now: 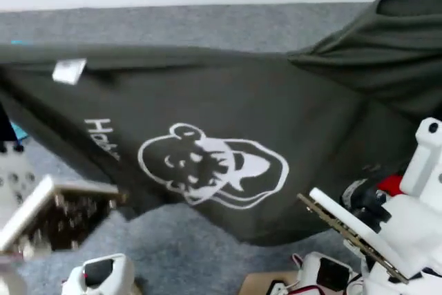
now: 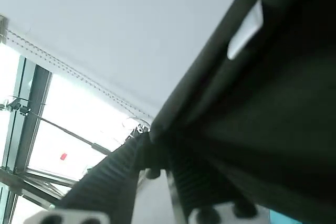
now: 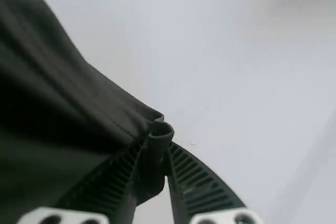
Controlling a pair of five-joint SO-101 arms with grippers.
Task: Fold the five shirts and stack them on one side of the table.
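I have the shirt (image 1: pixel 276 108) hanging above the surface (image 1: pixel 173 27), stretched from its left edge to its right edge. My left gripper (image 2: pixel 151 153) pinches the shirt's top on the left, my right gripper (image 3: pixel 159 142) on the right.

High camera looking down, close over dark shirt (image 1: pixel 311 115), wrist cameras facing upward, tight on its edge

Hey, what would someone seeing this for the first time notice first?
A dark shirt is stretched wide over the grey table, with a white cartoon print at its middle. The left gripper and the right gripper each pinch an edge of it.
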